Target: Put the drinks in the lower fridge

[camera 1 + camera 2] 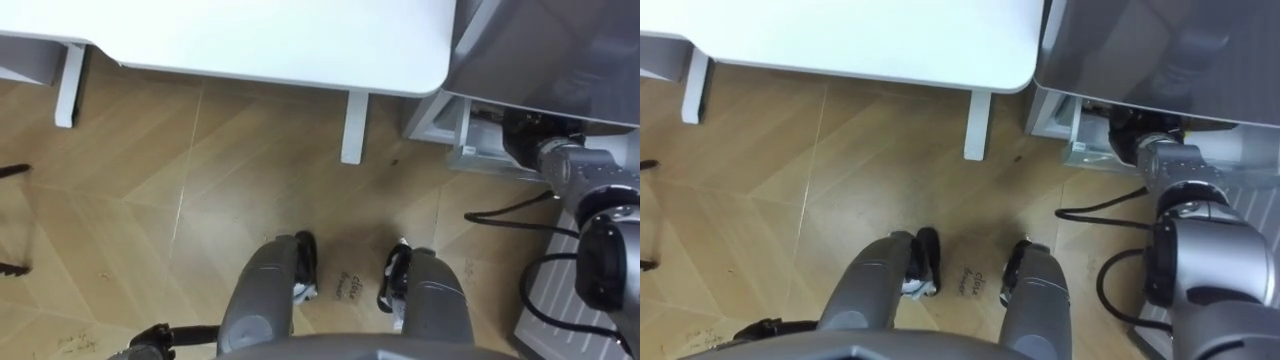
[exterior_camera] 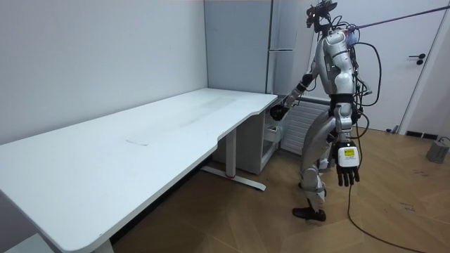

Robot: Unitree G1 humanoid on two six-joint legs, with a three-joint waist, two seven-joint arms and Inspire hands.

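I stand at the end of a white desk, beside the tall grey fridge (image 2: 239, 49), whose grey front (image 1: 540, 50) fills the upper right of the eye views. My right arm reaches to the fridge's lower part, and the dark right hand (image 1: 523, 135) (image 1: 1128, 128) (image 2: 279, 111) sits at the edge of the grey front, above an open white compartment (image 1: 452, 125). Its fingers are hidden. My left hand (image 2: 346, 163) hangs at my side with straight fingers and holds nothing.
The white desk (image 1: 250, 40) spans the top of the eye views, with its leg (image 1: 353, 125) on the wooden floor. A white radiator stands to my right. A white door (image 2: 422, 63) stands behind me.
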